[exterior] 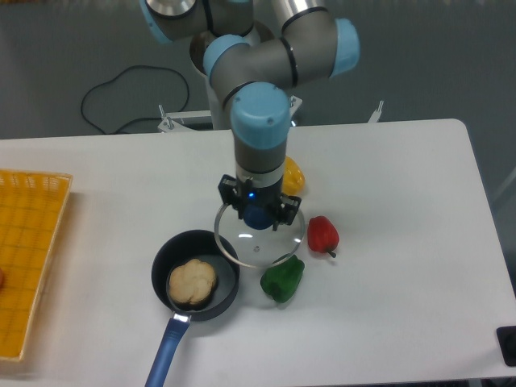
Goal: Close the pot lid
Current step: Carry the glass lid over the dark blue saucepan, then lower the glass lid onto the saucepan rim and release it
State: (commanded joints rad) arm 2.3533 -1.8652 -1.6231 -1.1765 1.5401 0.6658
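Blue-knobbed round clear glass lid with a thin metal rim hangs under the arm's two-finger hand, whose fingers are pinched on the blue centre knob. The lid's left edge overlaps the right rim of the small round dark saucepan with a long blue handle, which sits open on the white bench with a pale round bread-like piece inside. A green pepper lies just below the lid, a red pepper to its right, a yellow pepper behind the hand. An orange mesh basket sits at the bench's left edge.
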